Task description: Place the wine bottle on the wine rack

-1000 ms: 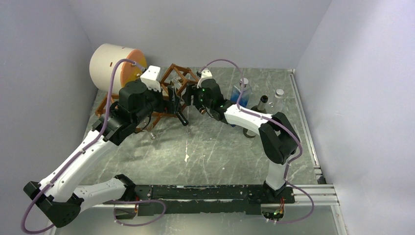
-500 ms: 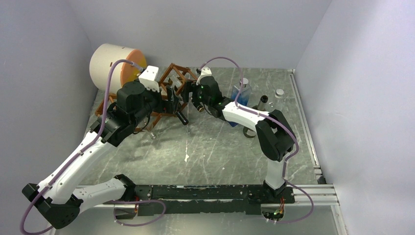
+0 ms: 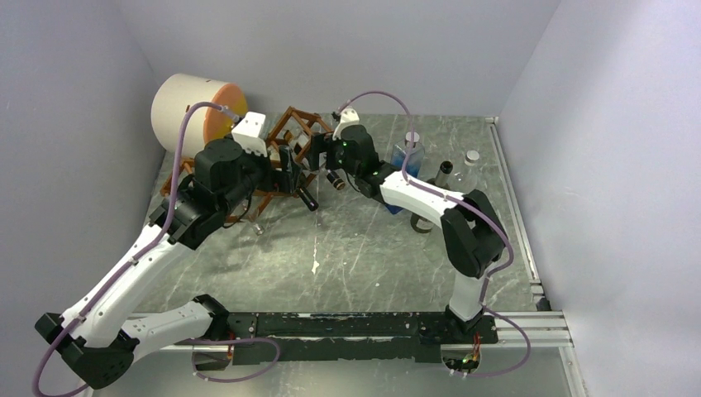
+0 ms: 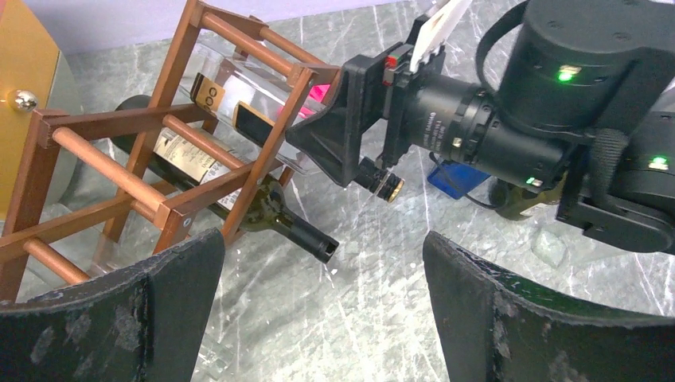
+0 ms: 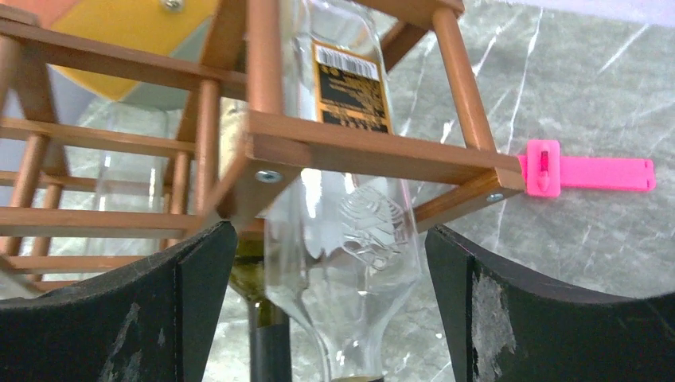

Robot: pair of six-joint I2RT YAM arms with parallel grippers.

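The reddish-brown wine rack (image 3: 277, 157) stands at the back left and also shows in the left wrist view (image 4: 183, 119). A clear wine bottle (image 5: 350, 215) with a black label lies in an upper cell, its gold-capped neck (image 4: 390, 187) sticking out. My right gripper (image 5: 330, 239) is open, its fingers on either side of the bottle's shoulder with gaps showing. A dark green bottle (image 4: 239, 199) lies in a lower cell. My left gripper (image 4: 322, 263) is open and empty, just in front of the rack above the table.
A cream-and-orange drum (image 3: 194, 103) stands behind the rack. A blue-liquid bottle (image 3: 407, 153), a dark bottle (image 3: 445, 169) and a clear bottle (image 3: 471, 161) stand at the back right. A pink clip (image 5: 589, 173) lies on the table beyond the rack.
My right gripper has shifted slightly toward the back, staying at the clear bottle's neck. My left arm has barely moved. The rack has not moved.
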